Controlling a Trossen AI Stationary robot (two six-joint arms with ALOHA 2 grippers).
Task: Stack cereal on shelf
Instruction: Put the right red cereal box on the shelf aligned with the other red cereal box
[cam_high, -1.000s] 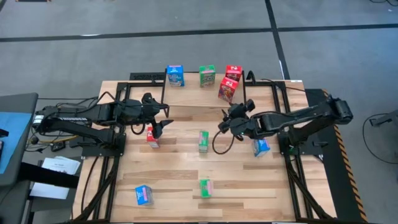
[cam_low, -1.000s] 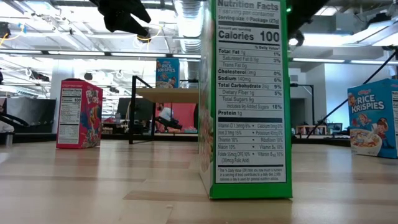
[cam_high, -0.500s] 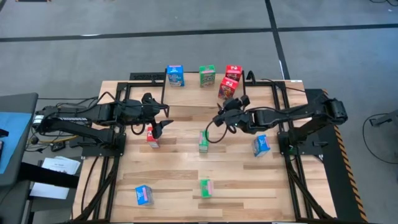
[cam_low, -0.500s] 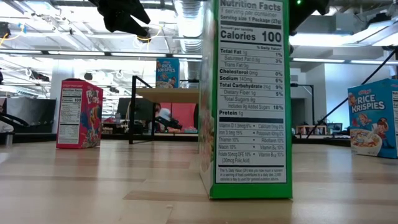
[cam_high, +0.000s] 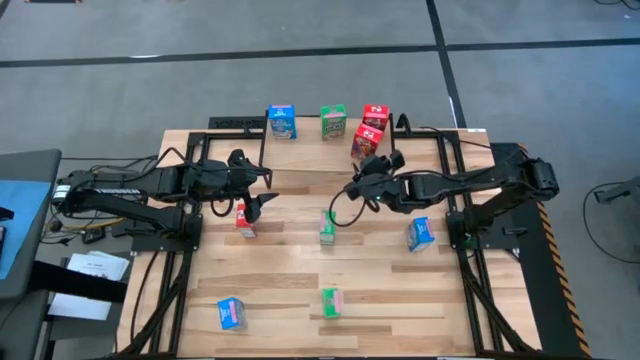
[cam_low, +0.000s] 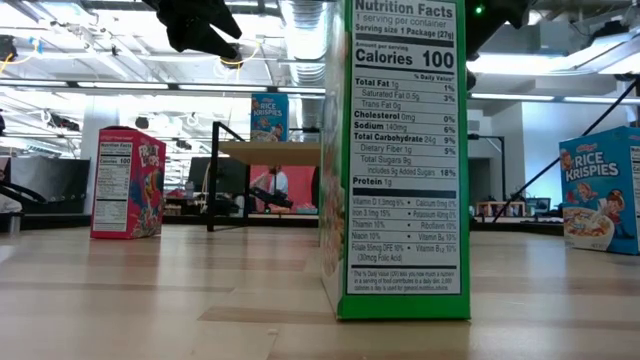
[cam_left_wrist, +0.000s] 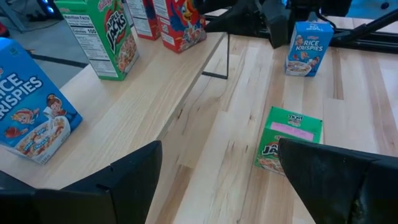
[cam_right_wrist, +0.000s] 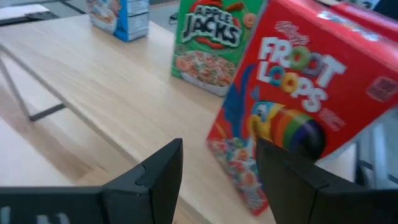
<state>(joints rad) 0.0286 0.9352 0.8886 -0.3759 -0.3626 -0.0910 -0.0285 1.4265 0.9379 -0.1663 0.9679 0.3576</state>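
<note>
A grey concrete floor surrounds the light wooden table (cam_high: 300, 290), and the low view looks across it into a bright workshop with strip lights. At the table's far edge stands the shelf (cam_high: 330, 150), a pale plank on thin black legs, carrying from left to right a blue Rice Krispies box (cam_high: 282, 121), a green Apple Jacks box (cam_high: 333, 122), an upright red Froot Loops box (cam_high: 376, 114) and, in front of that one, a tilted red Froot Loops box (cam_high: 365, 142) leaning on one corner. On the left, the left gripper (cam_high: 262, 190) hangs above the table with its jaws spread wide and nothing between them, just beside a red box (cam_high: 245, 220) standing on the table. Near the front left corner lies a blue box (cam_high: 231, 313). In the middle a green box (cam_high: 327, 227) stands upright, with another green box (cam_high: 330, 301) nearer the front edge. The right gripper (cam_high: 366, 177) is at the shelf's front edge, just before the tilted red box, its fingers (cam_right_wrist: 155, 174) parted and empty. Farther right, a blue Rice Krispies box (cam_high: 420, 235) stands on the table beside the right arm.
</note>
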